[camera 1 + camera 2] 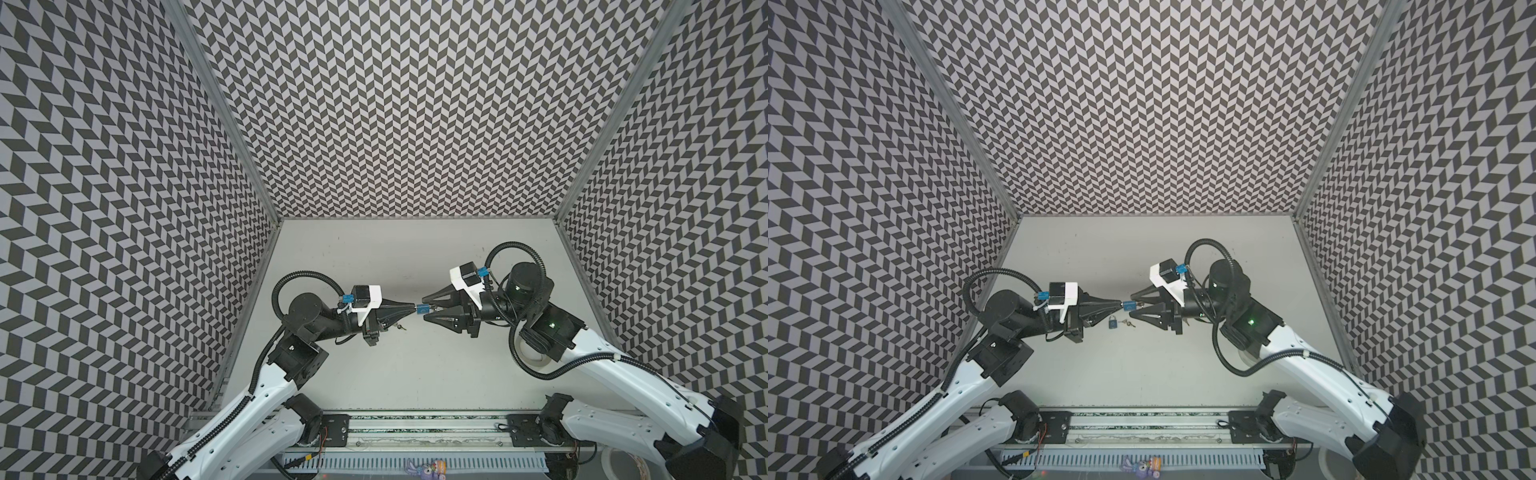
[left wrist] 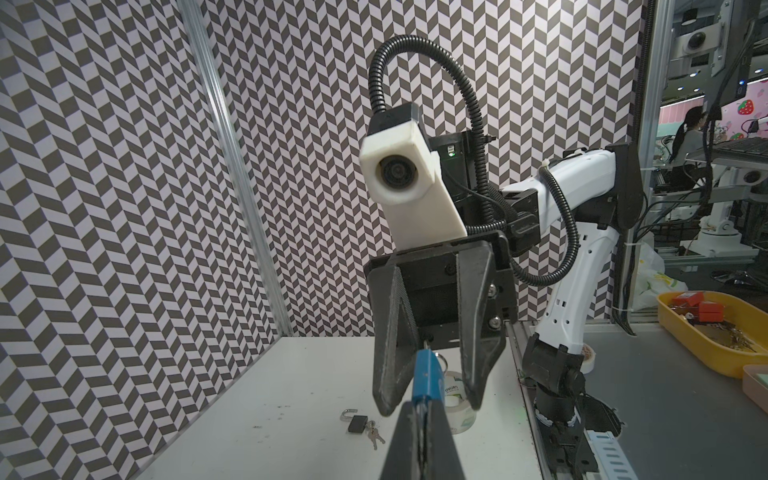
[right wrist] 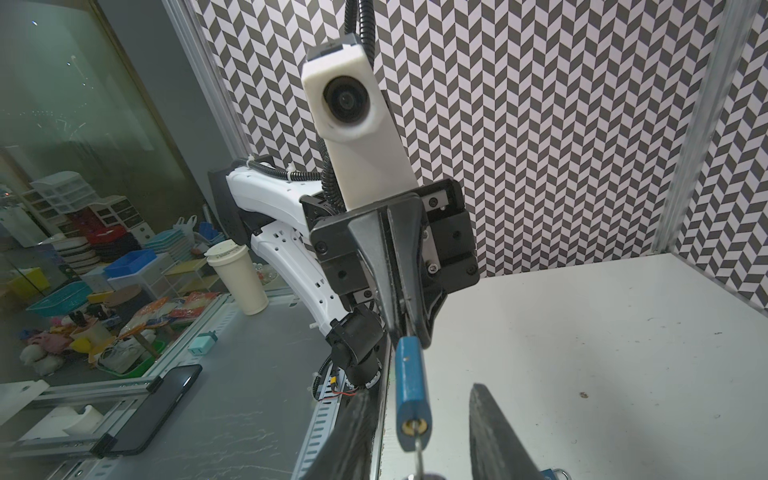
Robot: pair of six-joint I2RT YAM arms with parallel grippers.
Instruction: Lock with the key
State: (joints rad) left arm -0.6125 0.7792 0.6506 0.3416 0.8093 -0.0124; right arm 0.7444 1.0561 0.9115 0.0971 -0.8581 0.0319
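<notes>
Blue padlock (image 3: pixel 409 382): smooth matt blue body, brass-coloured keyway, bright metal key (image 3: pixel 419 455). Left tool (image 1: pixel 413 307) and right tool (image 1: pixel 424 308): matt black plastic, finely ribbed. Worktop (image 1: pixel 374 257): matt white, scuffed, speckled; spare padlock (image 2: pixel 357 424) dark-bodied, glossy metal shackle.

Padlock (image 1: pixel 422 308) between left hand (image 1: pixel 414 307), right hand (image 1: pixel 424 308), above table (image 1: pixel 415 374).

left claw (image 2: pixel 423 409) clamped on blue padlock (image 2: pixel 426 376), black padlock (image 2: pixel 357 424) with keys (image 2: pixel 374 435) on table (image 2: pixel 291 374)
</notes>
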